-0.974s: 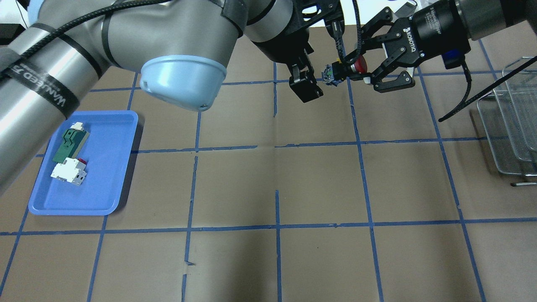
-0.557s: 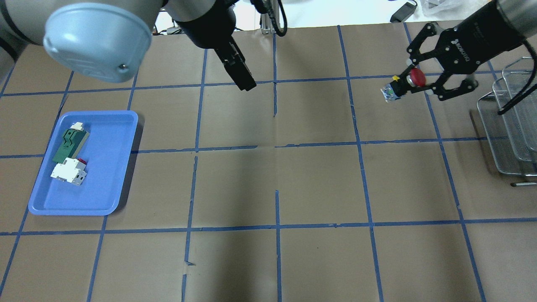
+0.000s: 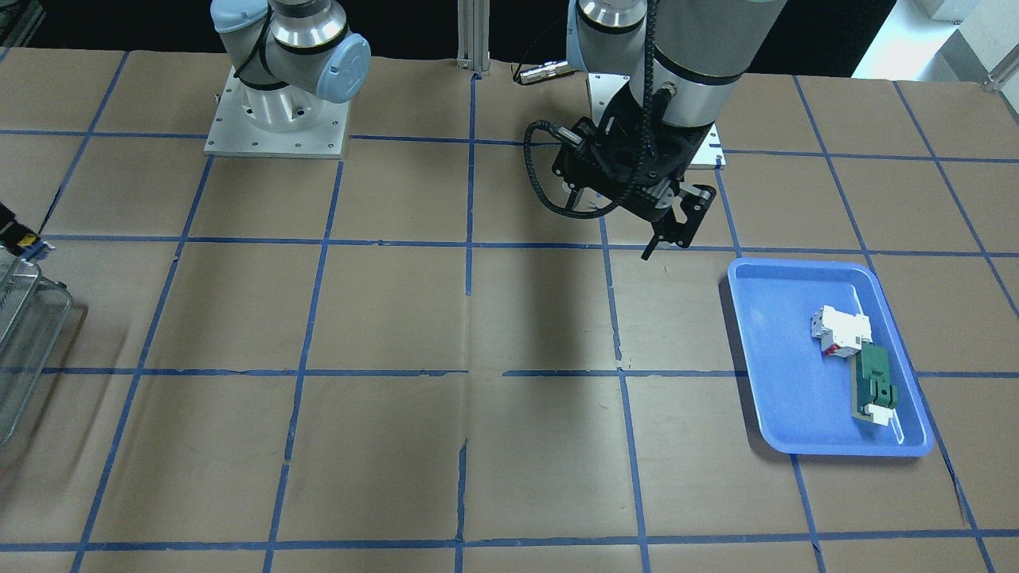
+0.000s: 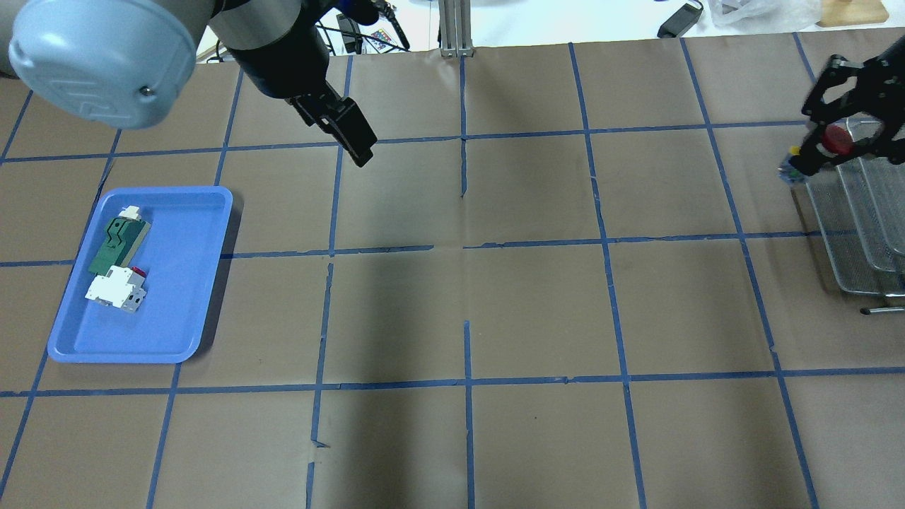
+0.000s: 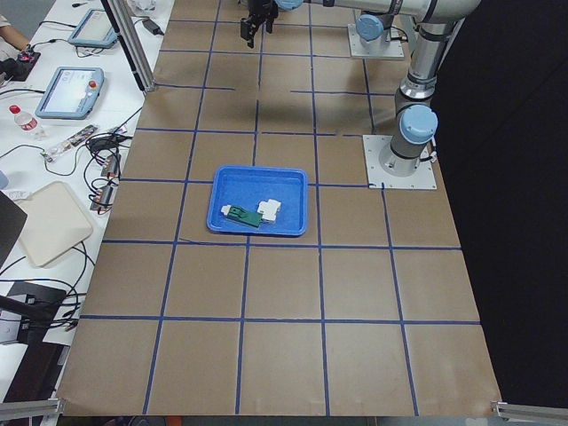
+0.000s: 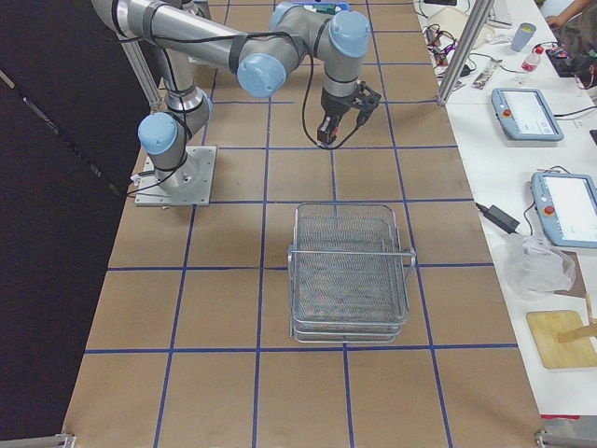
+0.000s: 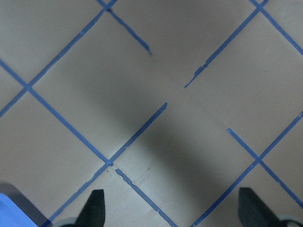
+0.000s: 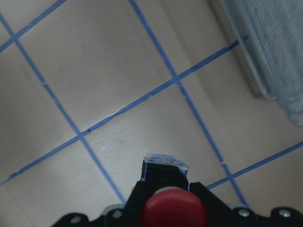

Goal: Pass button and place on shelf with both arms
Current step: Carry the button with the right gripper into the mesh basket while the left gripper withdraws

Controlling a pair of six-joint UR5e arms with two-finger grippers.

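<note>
My right gripper (image 4: 841,134) is shut on the button (image 4: 838,138) and holds it in the air by the wire-mesh shelf's (image 4: 859,233) far inner corner. The red cap faces up and the bluish end (image 4: 788,172) points toward the table's middle. In the right wrist view the button (image 8: 174,210) hangs over bare table, with the shelf (image 8: 277,52) at the upper right. My left gripper (image 4: 348,136) is open and empty above the table's far left part. Its two fingertips (image 7: 94,210) stand wide apart in the left wrist view.
A blue tray (image 4: 177,339) at the left holds a green-and-white part (image 4: 117,244) and a white-and-red block (image 4: 113,291). The shelf also shows in the front-facing view (image 3: 24,342) and in the exterior right view (image 6: 350,271). The table has brown paper with blue tape lines.
The two grippers were together at the far middle with the button between them. The left gripper has let go and drawn back left. The right gripper has carried the button right to the shelf.
</note>
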